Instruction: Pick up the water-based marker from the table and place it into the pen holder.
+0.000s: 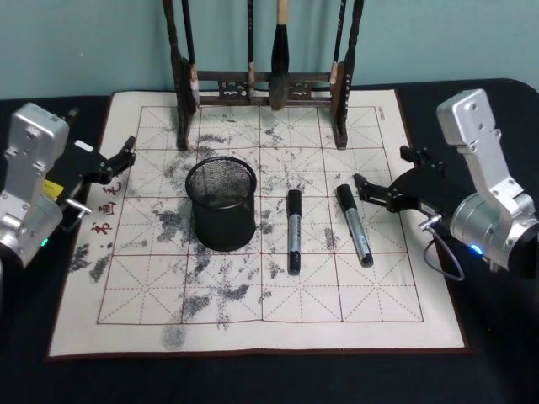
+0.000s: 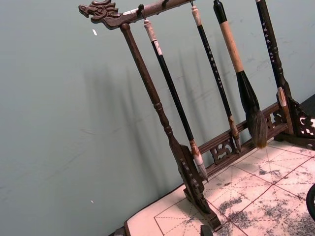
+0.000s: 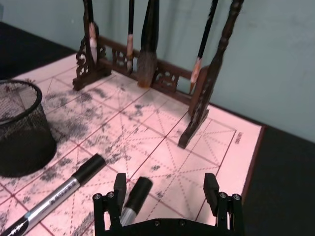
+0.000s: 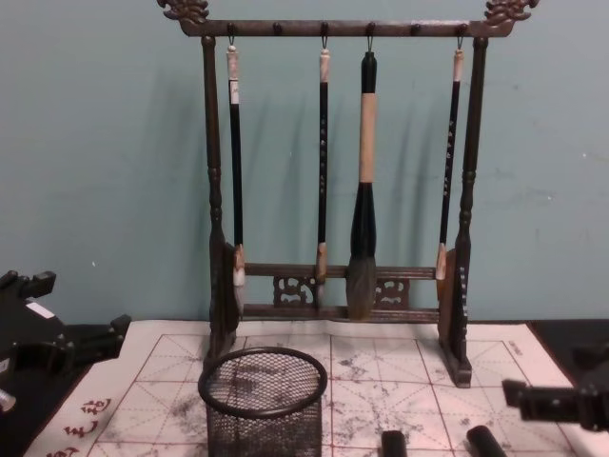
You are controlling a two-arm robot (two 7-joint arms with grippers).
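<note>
**Right tool (image 3: 165,191) spread wide beside the marker cap**

Right tool hovers low over the right side of the mat (image 1: 370,295), fingers well apart and holding nothing. One fingertip is just beside the black cap of the water-based marker (image 1: 354,225). The left tool (image 1: 120,160) is parked at the mat's left edge, also apart and empty.

The marker lies flat on the mat, right of the pen holder (image 1: 223,223), with its cap pointing toward the brush rack (image 4: 343,29). A second marker (image 1: 294,231) lies between it and the holder, roughly parallel and clearly apart from both. I cannot tell from the print which of the two is water-based; the right tool's position points to the right-hand one.

It looks light and stiff, a smooth round plastic barrel likely to roll or slip if pinched near an end. The best hold is probably across the barrel near its middle, fingers closing square to its length.

It has a black cap, a grey barrel with dark lettering and a dark tail end. The holder is a black mesh cup, standing upright and open on the desk (image 1: 505,370).
</note>
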